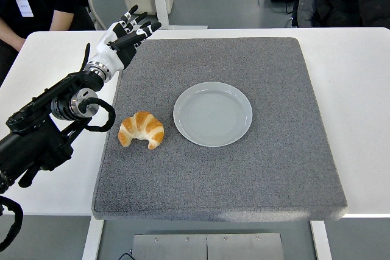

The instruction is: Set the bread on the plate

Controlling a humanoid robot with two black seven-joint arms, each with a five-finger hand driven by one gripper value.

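Head view, single frame.

Table: white table (pixel 359 89), flat top, with the near edge at the picture's bottom.

Mat: grey, coarse-textured square mat (pixel 274 168) laid on the table and covering most of its middle.

Bread: golden-brown curved croissant (pixel 141 130), lying on the mat in its left half, horns pointing toward the near edge. It sits just left of the plate, not touching it. Nothing holds it.

Plate: round pale grey-blue plate (pixel 212 114), flat on the mat near its centre, nothing on it.

Left arm: black arm coming in from the left edge, raised above the table's left part, wrist over the mat's left border.

Left hand: black-and-white five-fingered left hand (pixel 125 38), over the far left corner of the mat, fingers stretched out and slightly spread, pointing far and right. It holds nothing and is well apart from the croissant, which lies nearer to the camera.

Background: a person (pixel 36 4) in dark clothes at the far left of the table, with a blue lanyard and badge.
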